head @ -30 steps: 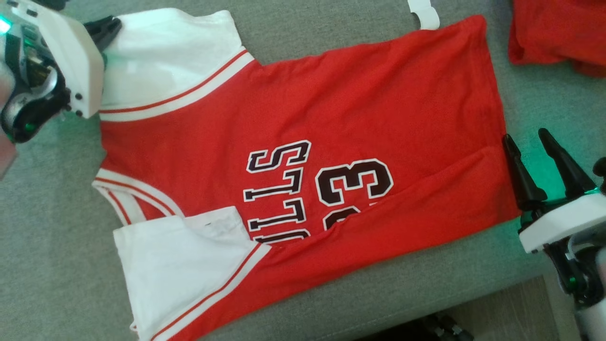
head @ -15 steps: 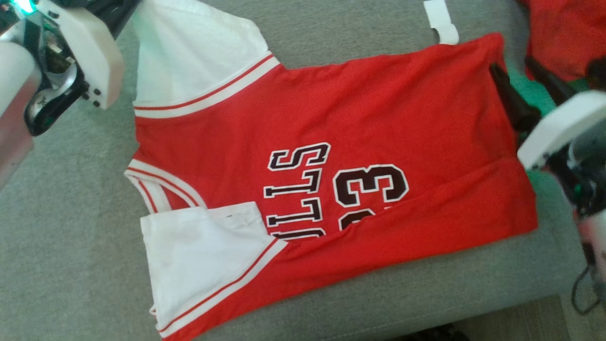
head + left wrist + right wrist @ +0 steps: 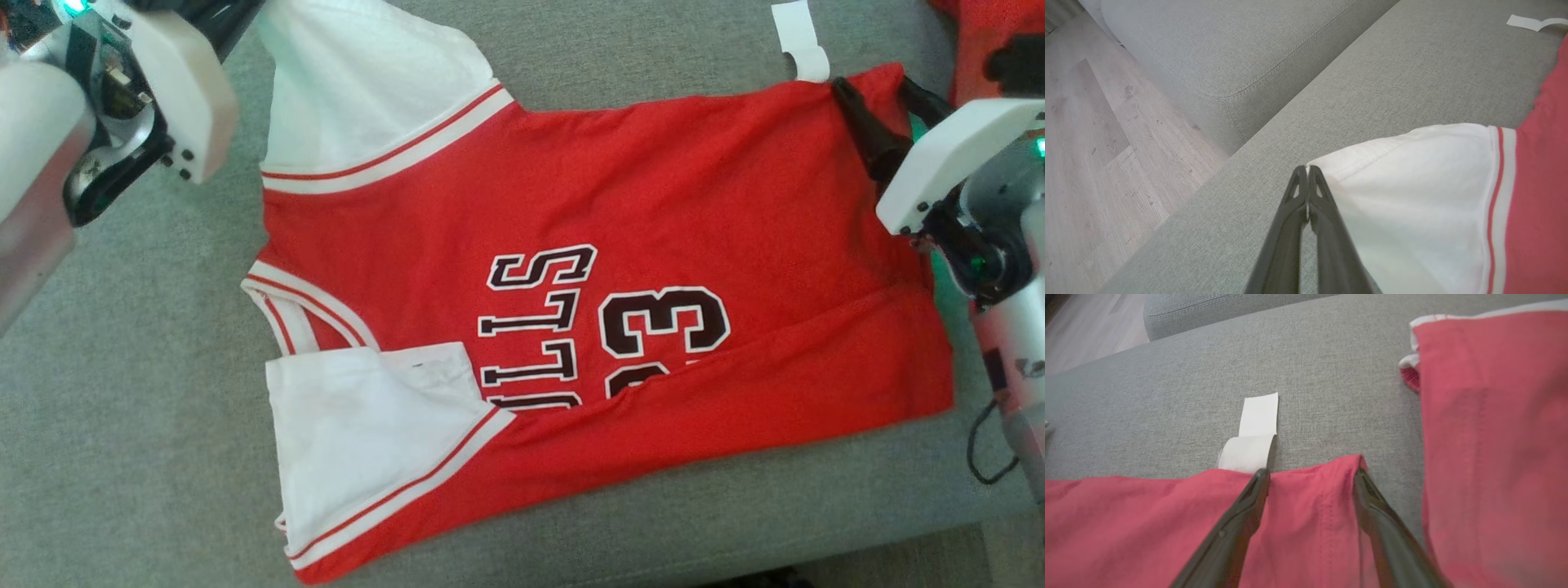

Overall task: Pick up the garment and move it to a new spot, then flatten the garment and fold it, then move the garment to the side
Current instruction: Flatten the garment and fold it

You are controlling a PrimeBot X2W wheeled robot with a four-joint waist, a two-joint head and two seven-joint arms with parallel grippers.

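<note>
In the head view the red jersey (image 3: 571,269) lay spread across the grey cushion (image 3: 122,408), white sleeves toward the cushion's left end, hem toward its right end, one long side folded in along the near edge. The left gripper (image 3: 245,12) was clamped on the far sleeve, and the right gripper (image 3: 872,86) stood wide apart at the hem's far corner, beside a white strip (image 3: 800,41). In the left wrist view the fingers met tip to tip on the sleeve's corner, wooden floor (image 3: 1094,143) beyond the cushion's edge. In the right wrist view the spread fingers straddled the hem corner, holding nothing, a second red garment (image 3: 1494,437) lying apart to one side
</note>
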